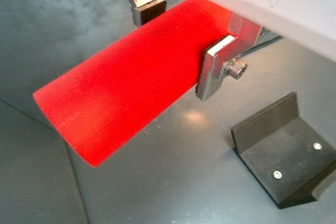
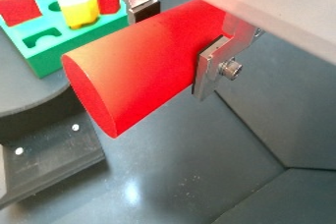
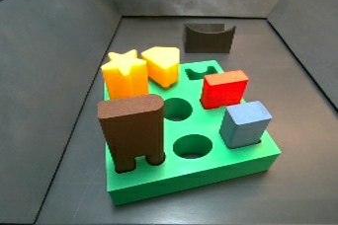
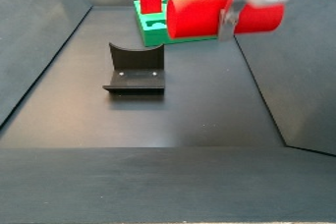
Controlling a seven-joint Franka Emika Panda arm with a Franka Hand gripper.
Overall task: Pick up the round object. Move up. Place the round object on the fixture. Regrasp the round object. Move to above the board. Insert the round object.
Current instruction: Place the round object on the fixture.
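Observation:
The round object (image 1: 125, 95) is a smooth red cylinder, lying sideways between the fingers of my gripper (image 1: 184, 41), which is shut on it near its middle. Its round end face (image 2: 98, 90) shows in a wrist view. In a side view my gripper (image 4: 231, 20) holds the round object (image 4: 195, 18) in the air, in front of the green board (image 4: 151, 29) and to the right of the fixture (image 4: 134, 68). The dark fixture (image 1: 282, 154) stands on the floor below the peg, apart from it. The board (image 3: 199, 175) has open round holes (image 3: 195, 147).
On the board stand a yellow star (image 3: 123, 74), a yellow block (image 3: 162, 64), a red block (image 3: 226, 88), a blue block (image 3: 246, 123) and a tall brown arch (image 3: 132, 130). Sloping grey walls (image 4: 39, 61) ring the dark floor. The fixture (image 3: 209, 37) stands behind the board.

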